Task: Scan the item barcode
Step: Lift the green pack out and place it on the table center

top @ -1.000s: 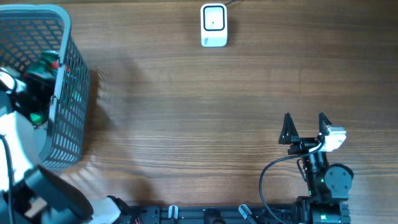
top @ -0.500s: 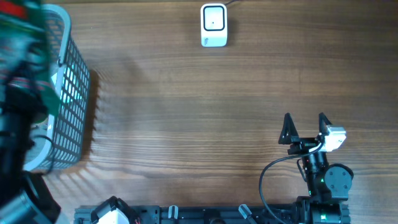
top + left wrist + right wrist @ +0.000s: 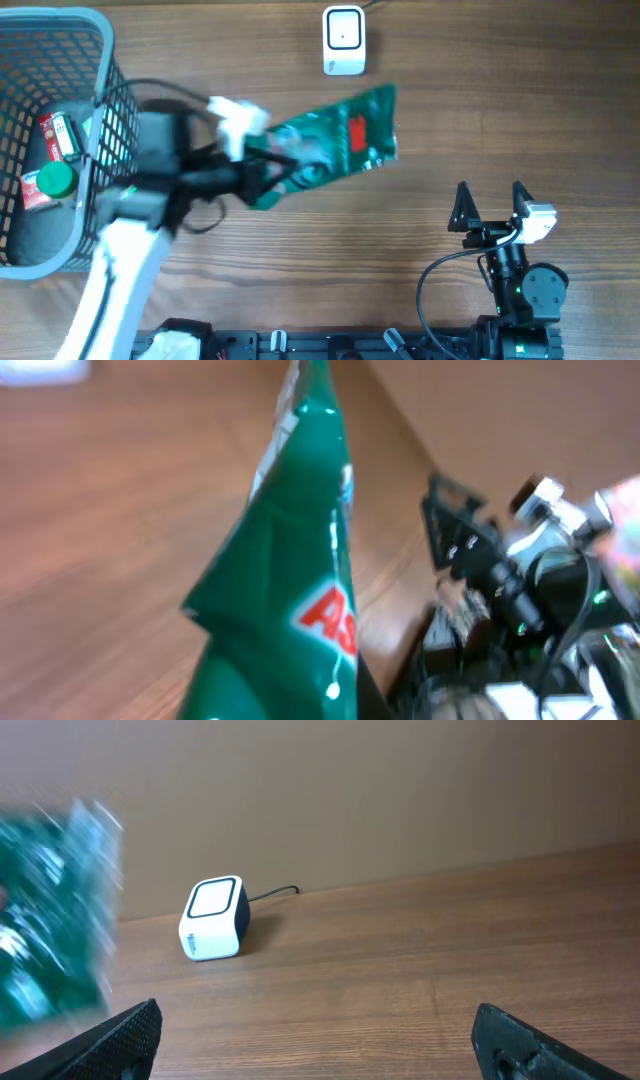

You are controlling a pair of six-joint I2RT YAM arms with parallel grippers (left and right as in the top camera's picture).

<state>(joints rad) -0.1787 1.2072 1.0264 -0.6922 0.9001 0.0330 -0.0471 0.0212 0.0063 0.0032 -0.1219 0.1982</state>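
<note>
We are clamping the green packet [image 3: 340, 140] endwise in the left gripper [image 3: 262, 172], right gripper [image 3: 490, 203] gaping empty; its sagging may defeat the scanner [image 3: 344, 40].

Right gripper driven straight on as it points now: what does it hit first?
Looks free: the right gripper faces only bare wooden table. The white box-shaped scanner and green foil bag both lie left of its line; bag height unclear.

Bag [image 3: 335, 140] green, red label patch. Scanner [image 3: 344, 40] white, dark-rimmed face. Basket [image 3: 118, 120] grey grid mesh. Table [image 3: 320, 250] brown wood-grain.
</note>
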